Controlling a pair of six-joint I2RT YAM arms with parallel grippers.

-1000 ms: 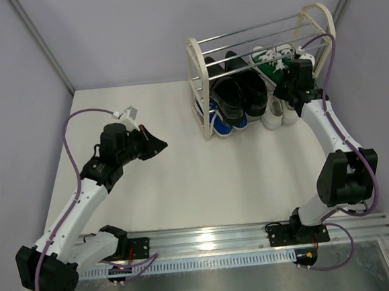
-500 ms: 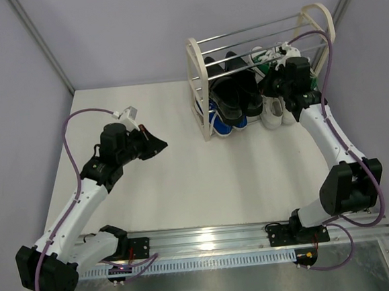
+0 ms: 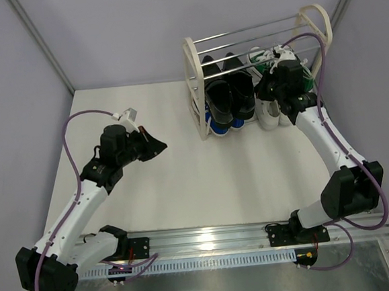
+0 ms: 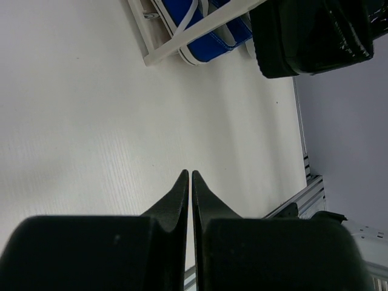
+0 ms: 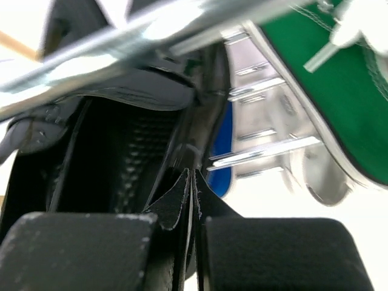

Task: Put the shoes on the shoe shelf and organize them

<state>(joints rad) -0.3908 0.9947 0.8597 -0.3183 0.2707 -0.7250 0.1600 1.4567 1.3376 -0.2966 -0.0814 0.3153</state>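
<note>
The shoe shelf [image 3: 191, 71] stands at the back of the table. On its upper tier are two glossy black shoes [image 3: 229, 92] and green sneakers [image 3: 262, 58]. Blue sneakers [image 3: 214, 125] and white sneakers [image 3: 270, 116] sit on the lower tier. My right gripper [image 3: 265, 89] is at the right black shoe, shut and empty, with the green sneaker [image 5: 339, 103] to the right. My left gripper [image 3: 162, 146] is shut and empty over the bare table, left of the shelf. Its wrist view shows a blue sneaker [image 4: 206, 42] and a black shoe [image 4: 309, 36].
Chrome rods [image 5: 260, 154] cross just beyond my right fingers. Grey walls close the back and both sides. A metal rail [image 3: 208, 239] runs along the near edge by the arm bases.
My right gripper has moved left from the shelf's right end to the right black shoe. The black shoes and the shelf have shifted a little left. The left arm has not moved.
</note>
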